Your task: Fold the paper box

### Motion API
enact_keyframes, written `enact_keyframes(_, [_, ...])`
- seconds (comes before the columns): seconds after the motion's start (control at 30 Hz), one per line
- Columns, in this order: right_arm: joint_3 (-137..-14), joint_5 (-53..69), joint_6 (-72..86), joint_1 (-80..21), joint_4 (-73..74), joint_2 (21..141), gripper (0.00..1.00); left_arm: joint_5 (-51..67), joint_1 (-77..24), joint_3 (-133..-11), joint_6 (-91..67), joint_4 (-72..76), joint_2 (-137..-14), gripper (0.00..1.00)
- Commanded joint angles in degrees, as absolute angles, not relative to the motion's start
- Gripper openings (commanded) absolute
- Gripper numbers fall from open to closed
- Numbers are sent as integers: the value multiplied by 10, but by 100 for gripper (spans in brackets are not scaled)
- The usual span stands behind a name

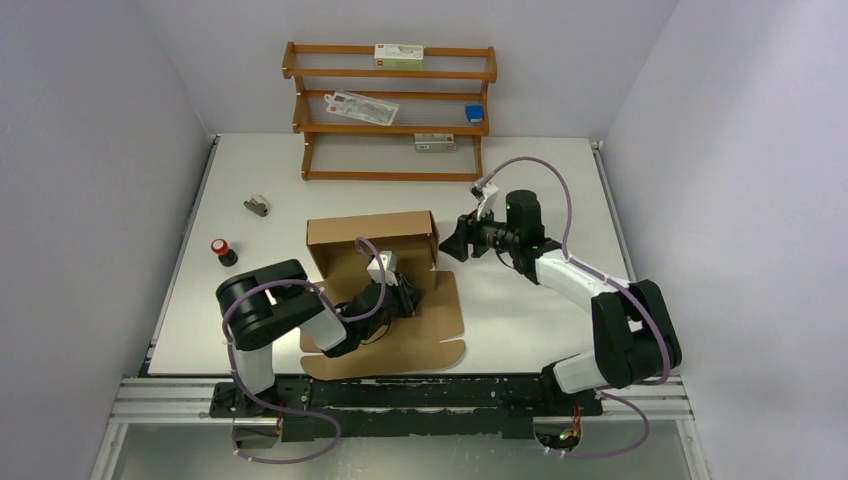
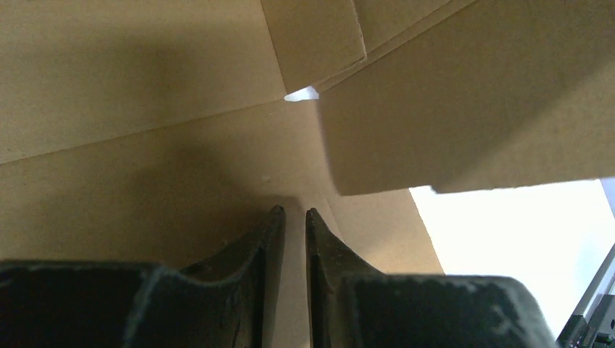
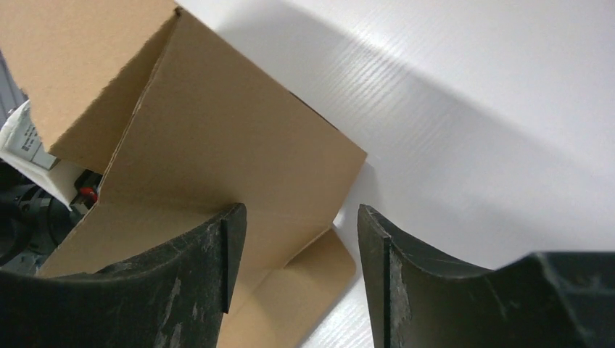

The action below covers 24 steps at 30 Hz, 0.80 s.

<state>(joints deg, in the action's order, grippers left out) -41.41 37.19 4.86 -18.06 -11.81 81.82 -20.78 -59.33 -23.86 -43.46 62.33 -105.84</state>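
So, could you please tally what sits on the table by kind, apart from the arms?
Cardboard box: 1
Wooden rack: 1
Packs on rack: 3
Blue item on rack: 1
Small table items: 2
Total: 8

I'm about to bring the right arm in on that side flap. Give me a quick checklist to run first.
1. Right pincer open: ok.
2. Side flap gripped: not ok, the jaws stand apart from it.
3. Left pincer low inside the paper box, jaws barely apart and gripping nothing: ok.
4. Left pincer pressing firmly on the floor: cannot tell.
5. Back wall raised: ok.
6. Front flap folded: not ok, it lies flat on the table.
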Motion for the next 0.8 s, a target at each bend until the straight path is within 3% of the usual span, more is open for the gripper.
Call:
enact_keyframes(0.0, [-403, 385, 51, -204, -159, 825, 63, -201, -598, -231, -428, 574, -1060, 24])
enact_keyframes(0.43, [-309, 376, 72, -245, -416, 866, 75, -195, -597, -233, -424, 576, -1063, 24])
enact_keyframes(0.77, [-293, 344, 80, -258, -555, 934, 68, -184, -597, -236, -424, 580, -1073, 24])
